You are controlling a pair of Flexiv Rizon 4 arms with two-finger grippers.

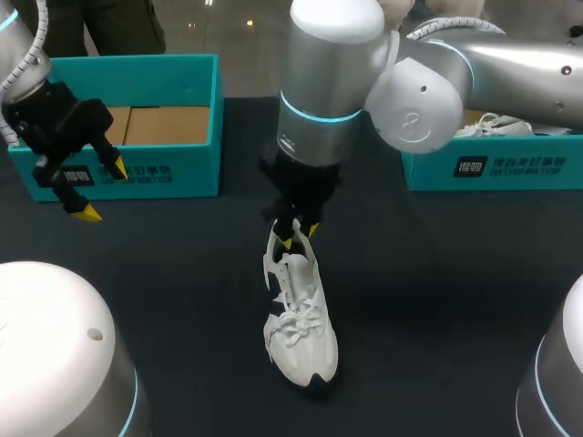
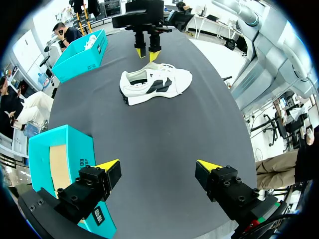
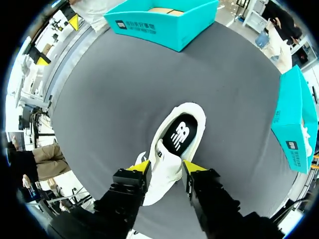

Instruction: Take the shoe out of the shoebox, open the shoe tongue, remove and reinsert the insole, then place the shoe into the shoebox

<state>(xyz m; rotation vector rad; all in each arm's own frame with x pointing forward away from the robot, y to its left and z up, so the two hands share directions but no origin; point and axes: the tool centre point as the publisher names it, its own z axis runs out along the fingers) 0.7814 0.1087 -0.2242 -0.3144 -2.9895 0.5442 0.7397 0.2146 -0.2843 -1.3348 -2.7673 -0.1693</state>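
Closest to us, the white shoe (image 1: 301,328) stands upright on the dark table (image 1: 437,300), toe our way and laces loose, so the first step is done: it is out of the box. Just past it, our right gripper (image 1: 299,235) hangs right over the shoe's collar. From the right wrist its fingers stand a modest gap apart, flanking the upper beside the tongue (image 3: 160,153). We see no pinch on anything, so we call it an empty, part-open hand poised over the shoe. Ahead of those fingers the black insole (image 3: 182,137) lies flat inside the opening. We can't tell whether it has been out and back. Our read is that the tongue-and-insole work is the step in hand.

Further back on our left, the left gripper (image 1: 102,189) hovers with fingers spread wide, holding nothing, just in front of the teal shoebox (image 1: 173,168). That box shows only its cardboard floor, so the last step, putting the shoe back in, is not done. Far right, a second teal box (image 1: 510,168) holds another white shoe (image 1: 496,127).
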